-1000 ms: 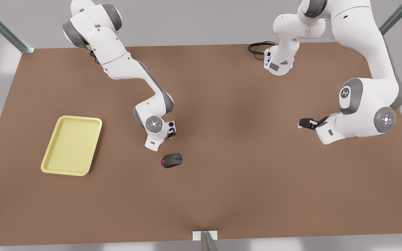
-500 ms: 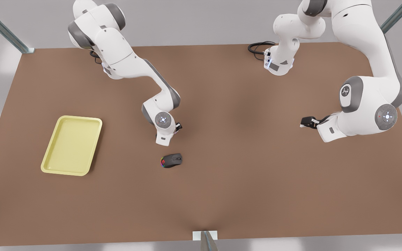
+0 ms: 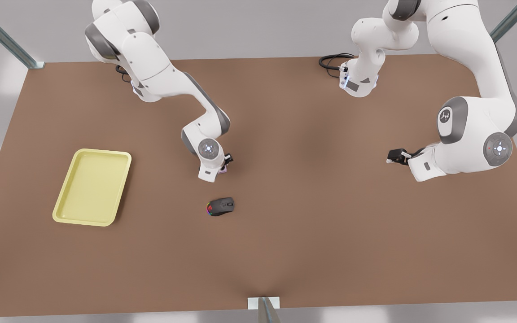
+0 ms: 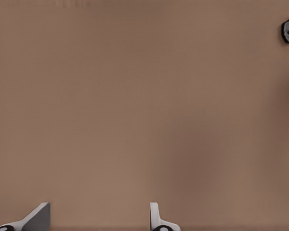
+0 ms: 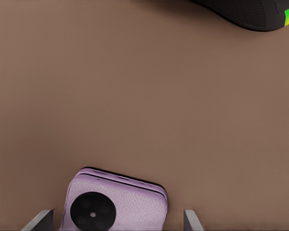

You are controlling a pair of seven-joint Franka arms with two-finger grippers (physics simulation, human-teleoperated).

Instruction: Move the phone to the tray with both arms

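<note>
The pale purple phone (image 5: 115, 204) lies flat on the brown table, with one black lens showing. My right gripper (image 5: 118, 220) is open and straddles it, one fingertip on each side with small gaps. In the front view this gripper (image 3: 226, 162) hangs from the arm at the front view's left and covers most of the phone. The pale yellow tray (image 3: 92, 186) lies far toward the front view's left, with nothing in it. My left gripper (image 3: 391, 157) waits at the front view's right, and it is open (image 4: 96, 219) over bare table.
A black mouse (image 3: 221, 207) with rainbow lights lies just in front of the phone, and its edge shows in the right wrist view (image 5: 245, 12). A black cable (image 3: 330, 60) coils at the table's back edge. Metal frame posts stand at the corners.
The arm at the front view's left swung its wrist over the phone and lowered, so the phone, plainly seen a second ago, is now mostly covered. The other arm barely shifted.
</note>
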